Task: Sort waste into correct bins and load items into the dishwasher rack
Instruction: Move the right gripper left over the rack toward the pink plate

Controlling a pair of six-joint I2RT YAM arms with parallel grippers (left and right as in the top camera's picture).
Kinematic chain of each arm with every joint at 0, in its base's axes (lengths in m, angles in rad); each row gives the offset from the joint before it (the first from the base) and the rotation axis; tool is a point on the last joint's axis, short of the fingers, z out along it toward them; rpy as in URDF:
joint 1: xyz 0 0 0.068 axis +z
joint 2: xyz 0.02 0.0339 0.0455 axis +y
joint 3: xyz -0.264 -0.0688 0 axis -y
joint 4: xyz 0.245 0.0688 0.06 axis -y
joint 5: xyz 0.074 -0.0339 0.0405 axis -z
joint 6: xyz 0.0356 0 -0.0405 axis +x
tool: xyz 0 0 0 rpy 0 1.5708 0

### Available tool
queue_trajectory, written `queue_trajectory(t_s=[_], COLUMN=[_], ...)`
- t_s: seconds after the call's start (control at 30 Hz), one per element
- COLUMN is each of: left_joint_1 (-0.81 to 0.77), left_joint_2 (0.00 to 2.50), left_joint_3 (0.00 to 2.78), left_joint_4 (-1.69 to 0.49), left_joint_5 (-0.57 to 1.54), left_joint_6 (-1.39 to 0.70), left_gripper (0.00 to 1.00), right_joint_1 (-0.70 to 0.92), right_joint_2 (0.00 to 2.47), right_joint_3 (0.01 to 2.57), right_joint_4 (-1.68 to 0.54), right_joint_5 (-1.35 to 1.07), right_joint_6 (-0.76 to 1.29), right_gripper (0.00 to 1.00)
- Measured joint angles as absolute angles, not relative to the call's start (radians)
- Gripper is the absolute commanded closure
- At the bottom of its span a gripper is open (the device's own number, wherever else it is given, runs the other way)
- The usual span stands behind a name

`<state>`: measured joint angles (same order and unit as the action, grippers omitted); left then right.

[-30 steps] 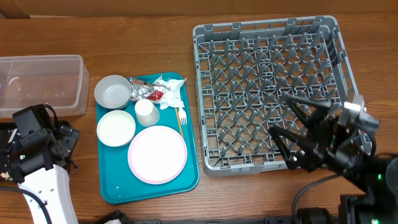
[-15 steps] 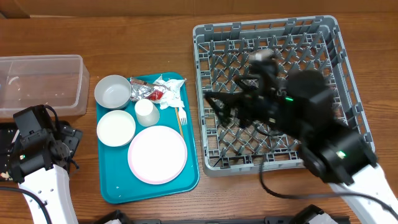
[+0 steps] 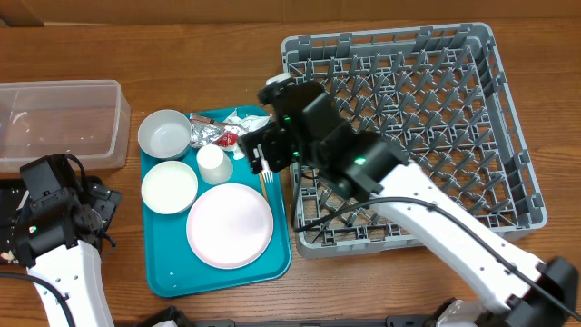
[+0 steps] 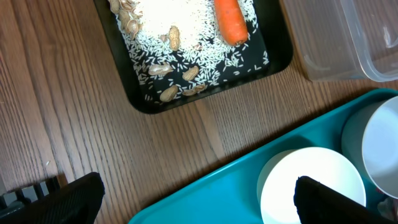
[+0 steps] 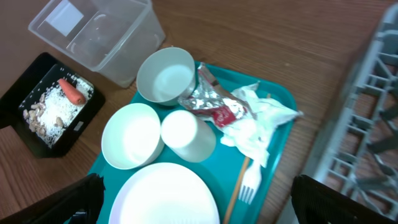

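Observation:
On the teal tray [image 3: 218, 268] lie a round plate [image 3: 230, 225], two bowls [image 3: 164, 133] [image 3: 169, 186], a cup [image 3: 213, 163], a foil wrapper [image 5: 214, 102], a crumpled napkin [image 5: 258, 121] and a fork [image 5: 249, 180]. My right gripper [image 5: 199, 202] hangs open above the plate and fork, touching nothing. The grey rack [image 3: 427, 127] stands right of the tray. A black tray [image 4: 140, 102] holds rice, nuts and a carrot [image 4: 230, 22], beside the clear tub [image 3: 54, 123]. My left gripper [image 4: 196, 205] is open to the left of the teal tray.
The right arm [image 3: 408, 204] reaches across the rack's front left corner. In the overhead view the left arm [image 3: 50, 227] covers most of the black tray. Bare wooden table lies between the tub, the black tray and the teal tray.
My right arm swung left from the rack's front right, across the rack, and now hangs over the teal tray's right side. The left arm barely moved.

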<state>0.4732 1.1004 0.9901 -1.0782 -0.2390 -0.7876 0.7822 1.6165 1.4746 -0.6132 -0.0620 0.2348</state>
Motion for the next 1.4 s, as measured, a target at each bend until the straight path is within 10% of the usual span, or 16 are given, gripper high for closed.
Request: queue_trajectory(t_s=[0.53, 1.03, 1.4], left_joint_1=[0.473, 0.473, 0.473], left_joint_2=[1.1, 1.1, 1.1], left_joint_3=[0.99, 0.99, 0.99], left_joint_4=[-1.078, -1.078, -1.078], left_joint_5=[-0.239, -0.239, -0.239], left_joint_6=[-0.788, -0.788, -0.788], left_gripper=[0.0, 0.0, 0.0], right_joint_1=[0.84, 0.839, 0.864], right_joint_2=[1.748, 1.745, 1.903], right_joint_3=[1.477, 1.673, 1.641], right_joint_4=[-0.536, -0.936, -1.032], right_joint_5=[-0.038, -0.071, -0.073], right_joint_6=[0.235, 0.226, 0.174], right_gripper=[0.0, 0.0, 0.18])
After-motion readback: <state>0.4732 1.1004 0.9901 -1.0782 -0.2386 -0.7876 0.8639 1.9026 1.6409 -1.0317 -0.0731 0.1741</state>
